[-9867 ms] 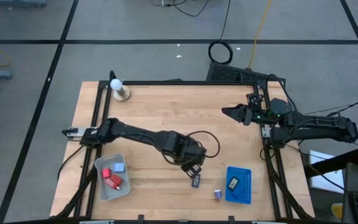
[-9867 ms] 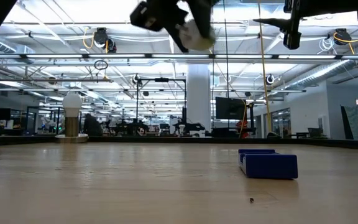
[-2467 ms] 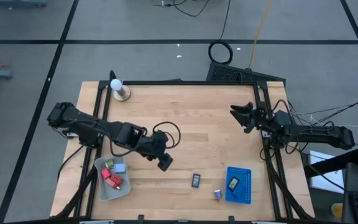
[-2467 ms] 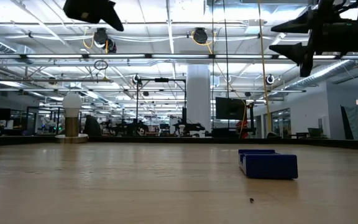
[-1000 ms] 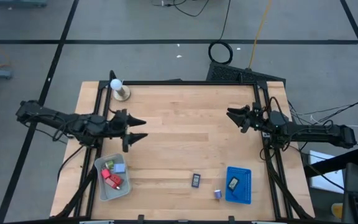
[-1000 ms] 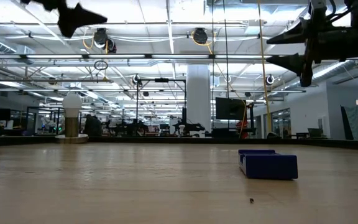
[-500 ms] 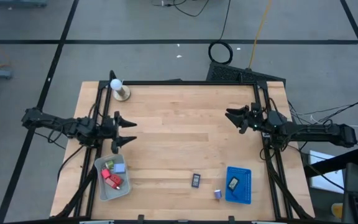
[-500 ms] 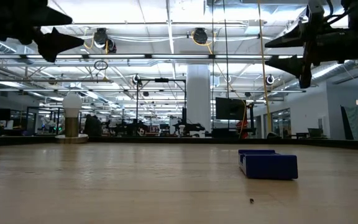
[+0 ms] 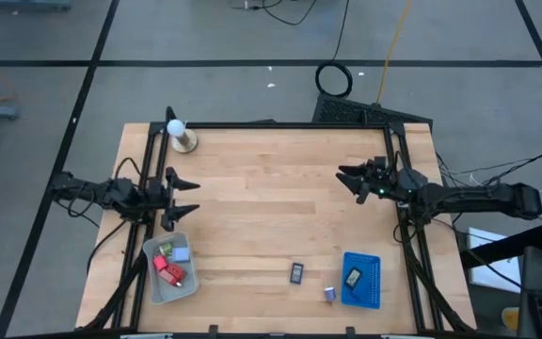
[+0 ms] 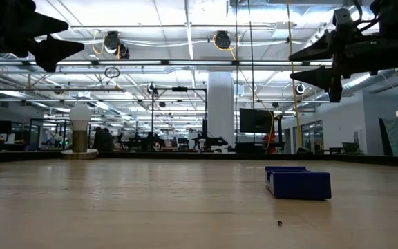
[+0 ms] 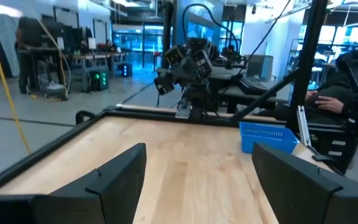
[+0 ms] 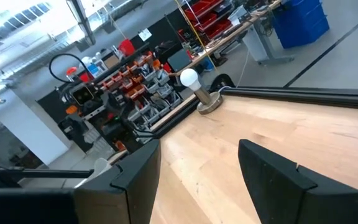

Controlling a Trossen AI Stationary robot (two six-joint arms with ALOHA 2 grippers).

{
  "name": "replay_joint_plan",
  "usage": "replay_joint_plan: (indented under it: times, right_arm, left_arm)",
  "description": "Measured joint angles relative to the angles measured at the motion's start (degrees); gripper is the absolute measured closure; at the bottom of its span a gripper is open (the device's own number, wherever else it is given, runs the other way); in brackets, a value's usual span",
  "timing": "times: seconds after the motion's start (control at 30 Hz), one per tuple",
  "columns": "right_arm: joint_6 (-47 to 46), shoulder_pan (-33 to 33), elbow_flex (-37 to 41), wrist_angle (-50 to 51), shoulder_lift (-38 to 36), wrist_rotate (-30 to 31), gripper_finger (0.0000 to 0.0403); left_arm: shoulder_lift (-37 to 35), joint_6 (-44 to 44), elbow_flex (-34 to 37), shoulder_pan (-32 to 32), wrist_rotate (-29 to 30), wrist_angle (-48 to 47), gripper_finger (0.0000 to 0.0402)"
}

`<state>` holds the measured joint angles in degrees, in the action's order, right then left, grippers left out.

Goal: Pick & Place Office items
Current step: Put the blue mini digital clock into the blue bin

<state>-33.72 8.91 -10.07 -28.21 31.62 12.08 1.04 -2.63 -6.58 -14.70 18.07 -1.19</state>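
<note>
You have both arms parked high at the table's sides, nothing in hand. The left gripper (image 9: 179, 195) hovers at the left edge just above the grey tray (image 9: 151, 281), fingers spread and empty; the right gripper (image 9: 350, 179) hangs by the right edge, fingers likewise parted and bare, well apart from any piece. Two items lie loose on the wood near the front edge: a black rectangle (image 9: 296, 273) lying flat, and a purple bit (image 9: 329, 294) just beside the blue tray (image 9: 373, 287). A second dark rectangle (image 9: 353, 278) sits inside that blue tray. The grey tray holds red blocks (image 9: 168, 272), a light-blue block (image 9: 181, 253) and a green-white bit (image 9: 167, 249). Judging by looks, these pieces are light, rigid and small, likely to skid or tip if nudged. Take the black rectangle across its short sides, coming straight down with fingertips close to the wood. The purple bit sits so near the tray wall that you'd best pinch it along the wall, not across.
</note>
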Motion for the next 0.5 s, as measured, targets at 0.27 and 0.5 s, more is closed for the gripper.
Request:
replay_joint_plan:
  times: [0.27,0.5]
  right_arm:
    - [0.84,-0.01,0.0,-1.89,1.54,-0.29,0.0193]
    - [3.37,-0.02,0.0,-3.04,1.54,-0.51,0.0193]
  left_arm:
    - [-0.39,0.49,-0.01,0.0,3.87,-0.07,0.0108]
    - [-0.37,1.04,-0.01,0.0,4.93,0.02,0.0108]
